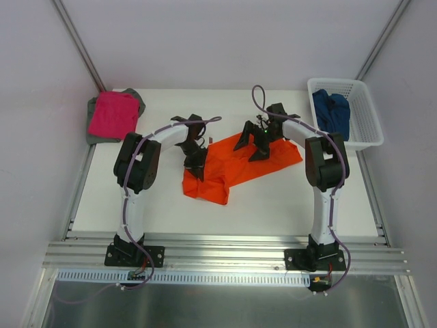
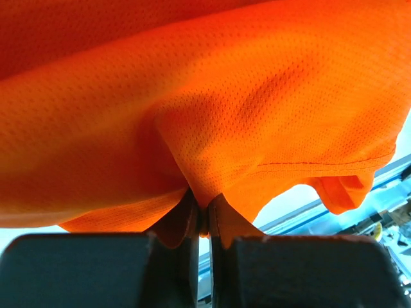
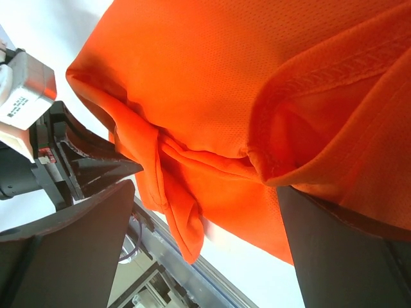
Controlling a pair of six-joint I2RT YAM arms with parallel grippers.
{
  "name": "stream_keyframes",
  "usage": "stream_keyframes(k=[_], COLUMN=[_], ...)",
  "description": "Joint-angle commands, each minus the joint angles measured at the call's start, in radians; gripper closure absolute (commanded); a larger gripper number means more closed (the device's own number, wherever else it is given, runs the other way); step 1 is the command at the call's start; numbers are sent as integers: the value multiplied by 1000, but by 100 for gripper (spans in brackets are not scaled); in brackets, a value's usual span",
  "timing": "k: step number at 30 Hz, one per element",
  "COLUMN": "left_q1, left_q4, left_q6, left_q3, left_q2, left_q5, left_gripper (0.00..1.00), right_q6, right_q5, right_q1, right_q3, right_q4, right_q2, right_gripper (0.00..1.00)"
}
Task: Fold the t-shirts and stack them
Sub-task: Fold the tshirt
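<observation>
Because the orange t-shirt [image 1: 239,167] lies rumpled rather than flat at the middle of the desk [image 1: 273,205], both arms bend inward over it, one at each end. The left gripper [image 1: 194,164] sits at the shirt's 9 o'clock edge. Its wrist view shows the jaws pressed together on a pinch of the mesh cloth, which rises from the fingers [image 2: 186,218] and drapes outward. That hold looks meant to lift or pull a corner so the cloth can be spread.

The right gripper [image 1: 251,145] stands over the shirt's 1 o'clock part with its jaws spread wide. In its wrist view a hemmed opening and a bunched fold lie between them, but nothing is clamped, so I judge it is lined up for a grasp not yet made. With one end caught and the other free, a pull would probably drag the shirt more than stretch it, so the second grip likely matters first.

The pink t-shirt [image 1: 113,115] lies folded at the desk's 10 o'clock corner on top of the grey t-shirt [image 1: 92,130], which looks like the start of the stack. The dark blue t-shirt [image 1: 331,113] is heaped unfolded in the white basket [image 1: 369,140] at 2 o'clock, awaiting its turn.
</observation>
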Motion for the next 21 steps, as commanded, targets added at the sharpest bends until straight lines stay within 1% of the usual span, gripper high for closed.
stream_keyframes(k=[1, 3, 6, 7, 10, 11, 12, 14, 21], left_q1=[6, 21, 75, 114, 173, 208, 222, 251, 271], left_q4=[4, -3, -22, -26, -43, -45, -49, -52, -49], left_q6=[19, 16, 30, 36, 53, 57, 68, 76, 76], left_q3=[33, 43, 69, 77, 101, 108, 114, 118, 155], left_q2=[7, -22, -71, -94, -122, -137, -142, -151, -148], left_q5=[-58, -62, -101, -110, -131, -145, -150, -157, -165], left_gripper=[100, 100, 100, 100, 100, 100, 100, 100, 100], right_q6=[7, 6, 6, 6, 6, 6, 0, 0, -16], right_q5=[16, 20, 34, 39, 53, 57, 59, 57, 66], right_q1=[-4, -4, -14, -15, -23, -24, -24, -24, -24], right_q3=[-18, -24, -37, -44, -54, -55, -58, -60, -63], right_q4=[-6, -7, -4, -10, -23, -29, -30, -32, -38], right_q2=[-54, -60, -64, -62, -59, -57, -54, -53, -54], right_gripper=[1, 1, 1, 1, 1, 1, 3, 4, 4])
